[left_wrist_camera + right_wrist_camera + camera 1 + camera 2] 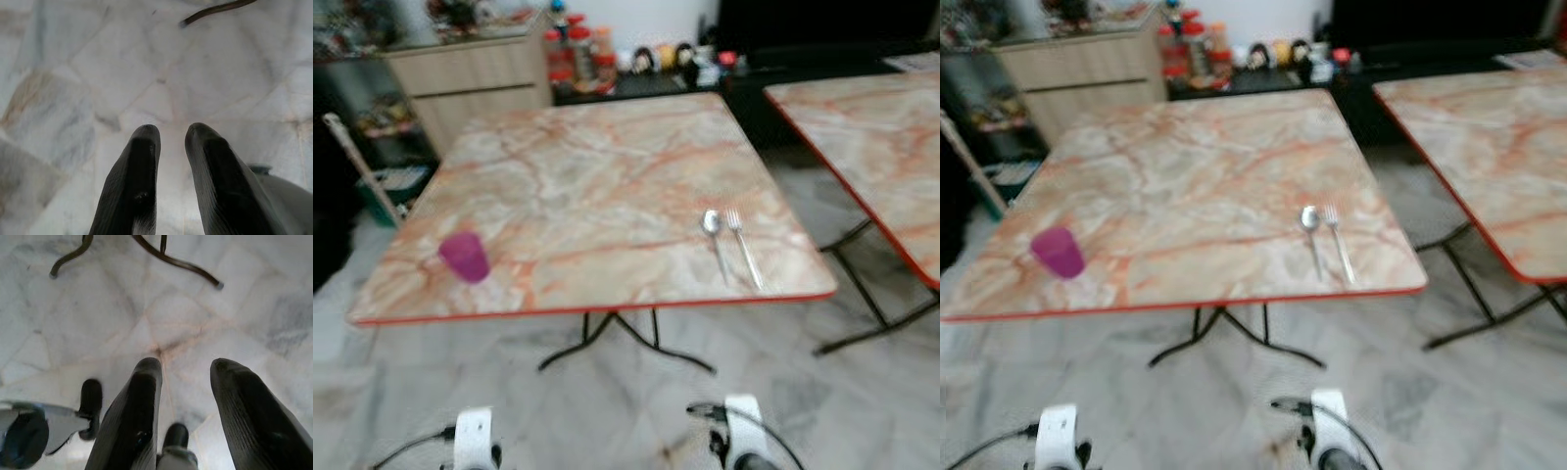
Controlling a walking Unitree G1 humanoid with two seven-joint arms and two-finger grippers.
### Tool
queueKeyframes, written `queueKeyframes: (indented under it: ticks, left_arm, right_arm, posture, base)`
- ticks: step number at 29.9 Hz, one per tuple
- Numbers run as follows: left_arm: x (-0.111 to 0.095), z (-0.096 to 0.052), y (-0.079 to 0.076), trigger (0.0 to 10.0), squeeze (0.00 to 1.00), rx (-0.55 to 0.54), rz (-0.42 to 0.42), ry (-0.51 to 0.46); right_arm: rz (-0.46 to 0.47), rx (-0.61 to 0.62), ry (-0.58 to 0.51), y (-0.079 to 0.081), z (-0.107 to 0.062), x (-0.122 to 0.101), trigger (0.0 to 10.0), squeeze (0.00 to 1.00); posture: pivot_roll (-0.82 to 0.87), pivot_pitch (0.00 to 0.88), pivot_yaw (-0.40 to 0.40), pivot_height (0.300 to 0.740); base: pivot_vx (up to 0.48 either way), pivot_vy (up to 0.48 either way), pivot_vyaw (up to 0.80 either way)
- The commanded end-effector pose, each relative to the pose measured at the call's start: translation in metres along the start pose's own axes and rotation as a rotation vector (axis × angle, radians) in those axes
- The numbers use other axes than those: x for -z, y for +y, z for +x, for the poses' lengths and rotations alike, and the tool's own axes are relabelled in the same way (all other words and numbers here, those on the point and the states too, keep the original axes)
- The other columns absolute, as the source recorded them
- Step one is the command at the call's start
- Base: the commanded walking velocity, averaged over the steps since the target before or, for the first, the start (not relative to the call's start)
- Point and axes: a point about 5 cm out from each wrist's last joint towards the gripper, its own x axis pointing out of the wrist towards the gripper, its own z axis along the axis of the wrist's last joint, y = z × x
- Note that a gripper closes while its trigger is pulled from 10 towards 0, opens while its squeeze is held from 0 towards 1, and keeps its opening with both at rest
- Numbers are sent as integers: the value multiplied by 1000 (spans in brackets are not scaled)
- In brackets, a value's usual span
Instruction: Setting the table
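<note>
Spoon (711, 223) and fork (735, 221) lie side by side, handles toward the near edge, at the near right corner of the marble-patterned table (587, 176): laid parallel like a place setting for someone seated on this side. Purple cup (464, 257) stands upright at the near left corner, well apart from the cutlery; likely it belongs nearer that setting, so the job looks partly done. A second table (871, 137) stands to the right, a cabinet (470, 78) and cluttered shelf behind. Both arms hang low over the tiled floor (73, 98), short of the table. Left gripper (171, 134): fingers a narrow gap apart, holding nothing, touching nothing. Right gripper (188, 367): fingers spread wider, empty, pointed at floor near the table's black legs (176, 262).
</note>
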Motion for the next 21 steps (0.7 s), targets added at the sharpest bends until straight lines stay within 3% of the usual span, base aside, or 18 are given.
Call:
queueKeyframes:
  ticks: [1, 4, 11, 14, 21]
  left_arm:
    - [0, 0, 2, 10000, 0, -10, 10, 9]
    - [1, 0, 2, 10000, 0, -11, 14, 11]
    - [3, 0, 0, 10000, 0, -11, 9, 19]
    - [3, 0, 0, 10000, 0, -8, 12, 21]
    - [5, -1, -2, 10000, 0, 0, 21, 27]
  right_arm:
    - [22, -11, -1, 5, 0, 0, 10000, 0]
    - [24, -10, -4, 5, 0, -1, 10000, 0]
    - [-21, -16, -7, 3, 0, -2, 10000, 0]
    - [-17, -13, -3, 3, 0, -1, 10000, 0]
    - [-6, -8, -1, 1, 0, 1, 10000, 0]
  posture:
    - [8, 0, 50, 732]
    - [8, 0, 50, 732]
    - [5, 0, 42, 732]
    - [3, 0, 42, 732]
    - [-3, 0, 43, 732]
  base:
    - [0, 0, 0]
    - [0, 0, 0]
    - [265, 0, 70]
    - [266, 0, 502]
    - [264, 0, 0]
